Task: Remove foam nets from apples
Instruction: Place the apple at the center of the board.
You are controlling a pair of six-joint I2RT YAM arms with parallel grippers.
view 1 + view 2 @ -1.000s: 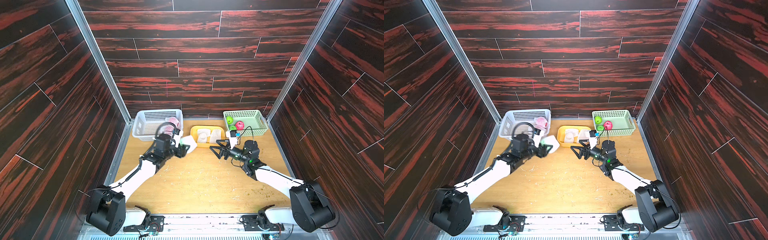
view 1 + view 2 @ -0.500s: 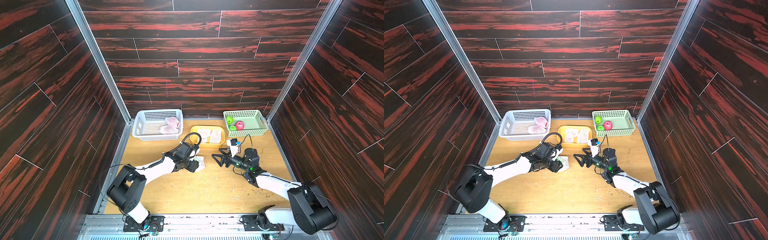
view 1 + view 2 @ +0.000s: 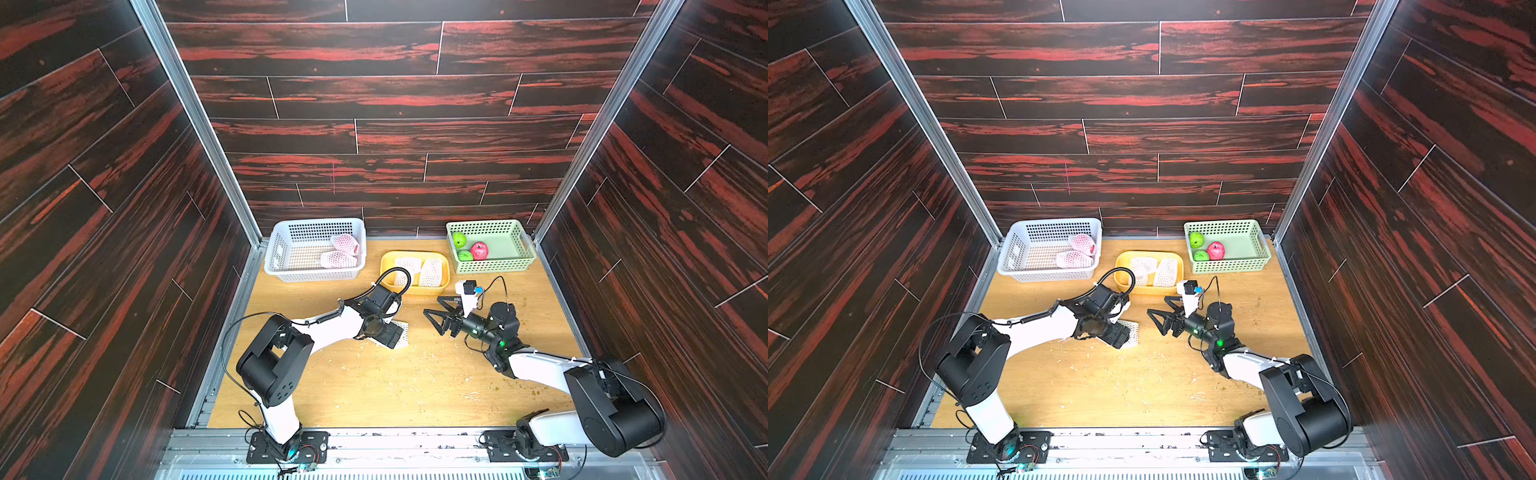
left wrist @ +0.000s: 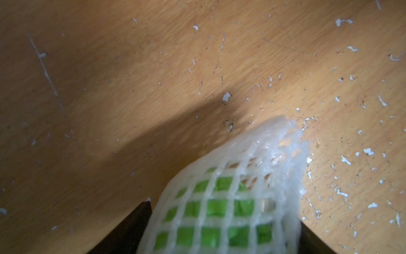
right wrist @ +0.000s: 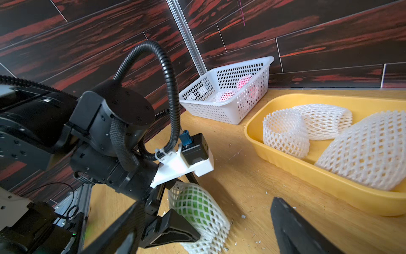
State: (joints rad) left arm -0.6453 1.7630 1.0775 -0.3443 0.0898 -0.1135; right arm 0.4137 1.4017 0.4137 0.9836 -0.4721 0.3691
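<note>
Position: a green apple (image 4: 219, 206) sheathed in a foam net (image 4: 274, 154) lies on the table (image 3: 374, 386) on the robot's side of the yellow tray (image 5: 296, 169), between the fingers of the left gripper (image 3: 392, 334); whether they press it cannot be told. Near the same side of the tray, the right gripper (image 3: 435, 318) has its jaws spread wide and is empty. Three loose nets (image 5: 369, 149) lie in the tray. Left of the tray, a white basket (image 3: 286, 249) holds two netted red apples (image 3: 338, 259); right of it, a green basket (image 3: 511, 245) holds three bare apples (image 3: 478, 250)

top cams high, both see whole table (image 3: 374, 386); wrist cams close.
</note>
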